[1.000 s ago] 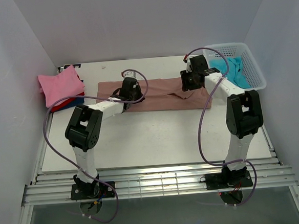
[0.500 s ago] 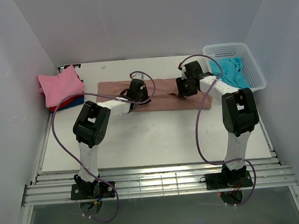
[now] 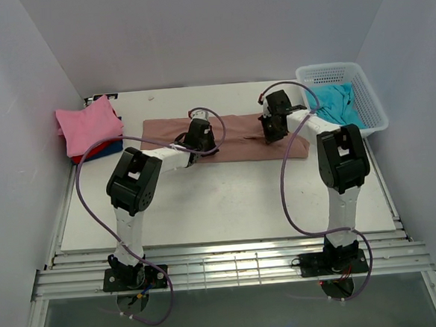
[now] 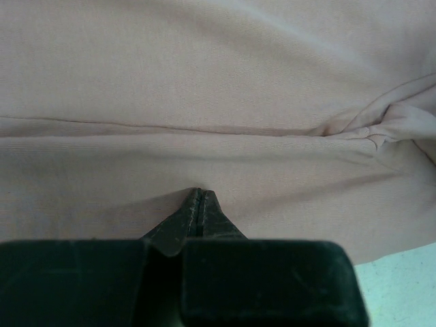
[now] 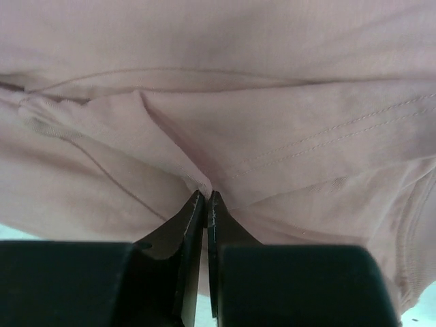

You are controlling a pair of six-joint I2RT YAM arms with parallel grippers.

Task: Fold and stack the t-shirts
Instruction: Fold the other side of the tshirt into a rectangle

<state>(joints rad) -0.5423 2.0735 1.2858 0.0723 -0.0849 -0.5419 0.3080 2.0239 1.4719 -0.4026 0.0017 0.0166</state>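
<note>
Closing in over the last second: both grippers came down onto the shirt, with little sideways movement. The right elbow swung in over the table [image 3: 228, 200] with it.

The rose-brown t-shirt [image 3: 239, 145] lies as a long strip across the far half of the table. It reaches from near the folded stack on the left almost to the basket [image 3: 331, 68]. Both grippers sit down on it, near each other at mid-length.

- **Left wrist view:** the left gripper [image 4: 198, 204] has its fingers pressed together, tip on the cloth. I can't tell whether any cloth is caught between them.
- **Right wrist view:** the right gripper [image 5: 206, 201] is clamped. Creases in the shirt run into the tips, so it looks pinched on a pleat near a stitched hem.

The strip's outline reads about the same as a second ago, so the downward travel hasn't produced a new fold. My read is that the arms were repositioning before the next fold. That next fold is likely crosswise. The shirt is only partly folded and not stacked.

The stack at the far left has a pink t-shirt [image 3: 88, 124] on top, with a red t-shirt [image 3: 97, 151] and a dark blue t-shirt [image 3: 116, 146] under it. A turquoise t-shirt [image 3: 341, 102] waits in the basket.

Risk: a single-layer pinch would peel the fold open.
</note>
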